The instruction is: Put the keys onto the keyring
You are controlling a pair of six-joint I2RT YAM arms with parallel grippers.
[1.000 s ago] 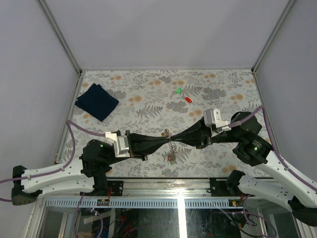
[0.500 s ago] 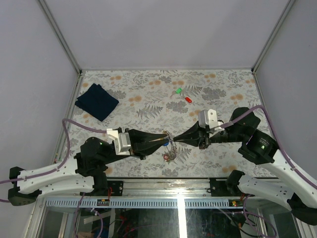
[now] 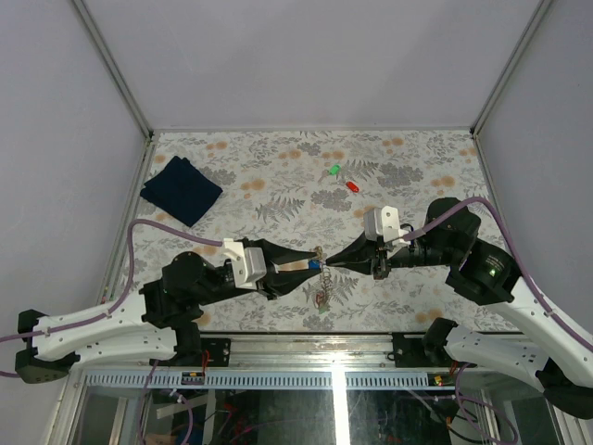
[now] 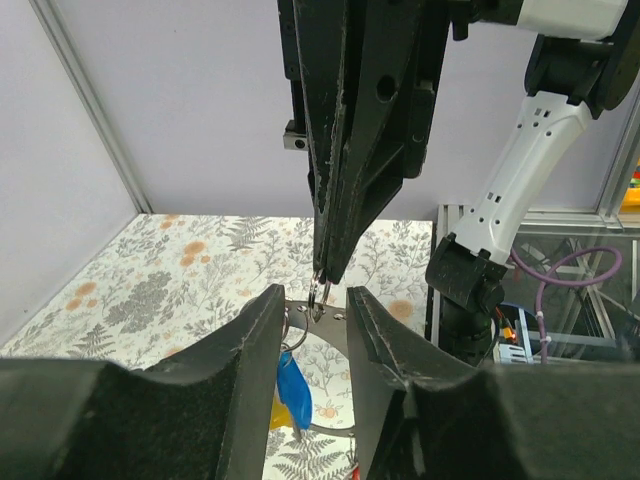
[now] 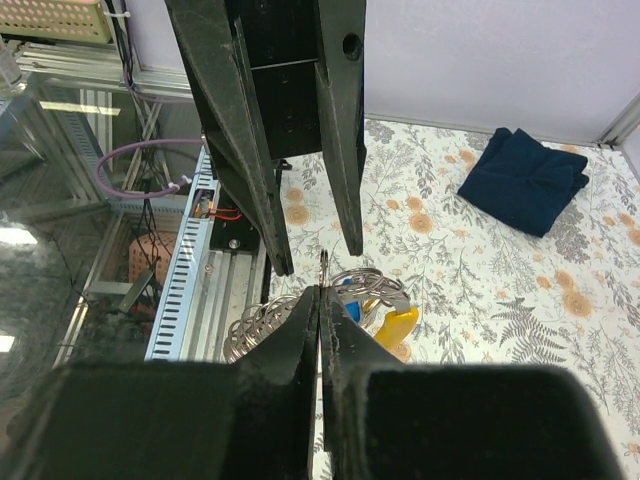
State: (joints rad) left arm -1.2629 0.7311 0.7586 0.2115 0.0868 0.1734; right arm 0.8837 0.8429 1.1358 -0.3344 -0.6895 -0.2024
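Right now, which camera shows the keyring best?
Right wrist: the keyring shows its silvery loops and chain just past the shut right claw. Left wrist catches only a sliver between the open fingers of the left claw; top external, a tiny glint.

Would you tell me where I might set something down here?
Free: the far strip between the dark blue folded cloth and the green-tagged key, and the far right corner beyond the red-tagged key. Crowded: the near middle, where the left gripper and right gripper meet.
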